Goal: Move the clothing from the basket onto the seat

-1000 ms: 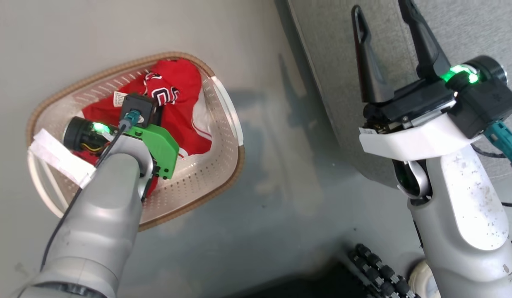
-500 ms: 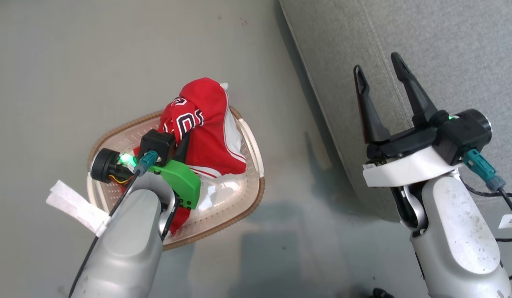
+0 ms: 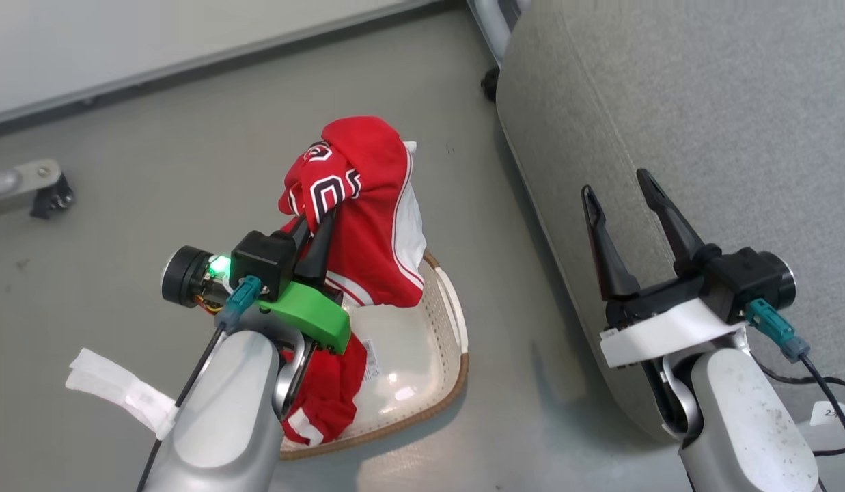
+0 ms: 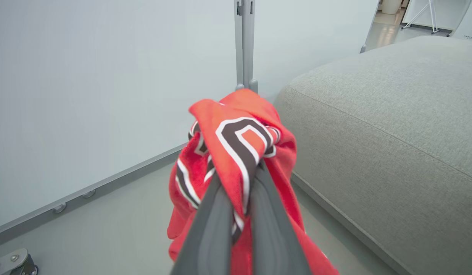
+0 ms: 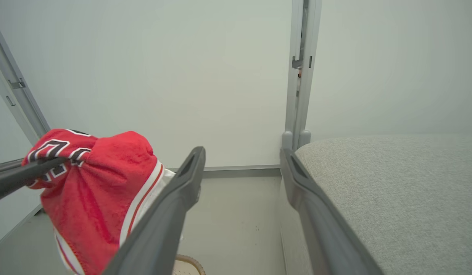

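My left gripper (image 3: 318, 220) is shut on the red jersey (image 3: 371, 205) and holds it bunched up above the basket (image 3: 449, 342). The jersey's lower end hangs down above the basket. More red cloth (image 3: 324, 400) lies in the basket under my left wrist. In the left wrist view the dark fingers (image 4: 216, 214) pinch the lettered fold of the jersey (image 4: 239, 133). My right gripper (image 3: 615, 183) stands open and empty at the edge of the grey seat (image 3: 702, 102). From the right wrist, the right gripper (image 5: 241, 152) has the jersey (image 5: 102, 179) to its left and the seat (image 5: 392, 183) to its right.
A white wall panel with a grey base strip (image 3: 190, 58) runs along the back. A castor foot (image 3: 46, 188) stands at the left, another castor (image 3: 490, 82) by the seat's far corner. A grey post (image 5: 298, 76) rises behind the seat. Open grey floor (image 3: 190, 157) surrounds the basket.
My left gripper has raised the jersey from inside the basket to above its rim, staying shut. The head camera has shifted, bringing the wall into view. The right gripper has stayed open.
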{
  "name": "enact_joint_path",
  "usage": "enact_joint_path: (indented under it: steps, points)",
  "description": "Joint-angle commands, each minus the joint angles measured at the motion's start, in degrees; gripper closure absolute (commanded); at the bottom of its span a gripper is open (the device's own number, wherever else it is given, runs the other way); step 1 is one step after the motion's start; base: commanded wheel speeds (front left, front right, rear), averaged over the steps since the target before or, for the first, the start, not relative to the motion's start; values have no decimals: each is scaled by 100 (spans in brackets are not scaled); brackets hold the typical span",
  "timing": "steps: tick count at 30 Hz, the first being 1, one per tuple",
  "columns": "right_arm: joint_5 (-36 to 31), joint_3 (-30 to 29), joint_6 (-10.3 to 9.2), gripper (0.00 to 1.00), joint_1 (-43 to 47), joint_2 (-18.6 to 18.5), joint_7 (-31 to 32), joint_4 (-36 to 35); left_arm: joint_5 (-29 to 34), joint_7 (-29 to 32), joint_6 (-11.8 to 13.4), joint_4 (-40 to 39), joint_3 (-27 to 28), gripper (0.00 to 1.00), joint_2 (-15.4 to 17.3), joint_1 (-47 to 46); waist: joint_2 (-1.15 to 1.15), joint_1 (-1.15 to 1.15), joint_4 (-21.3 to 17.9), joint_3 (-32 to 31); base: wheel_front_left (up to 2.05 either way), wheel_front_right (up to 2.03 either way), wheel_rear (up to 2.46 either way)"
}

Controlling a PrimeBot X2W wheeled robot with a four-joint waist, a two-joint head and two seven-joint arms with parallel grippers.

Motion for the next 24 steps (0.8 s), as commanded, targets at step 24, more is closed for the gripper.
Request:
enact_joint_path:
  steps: [24]
  points:
    - [168, 35, -2, 0, 762, -22, -14, 12, 70, -21, -54, -1502, -398, 100, 88, 330, 0, 0, 287, -1185, 0, 0, 0]
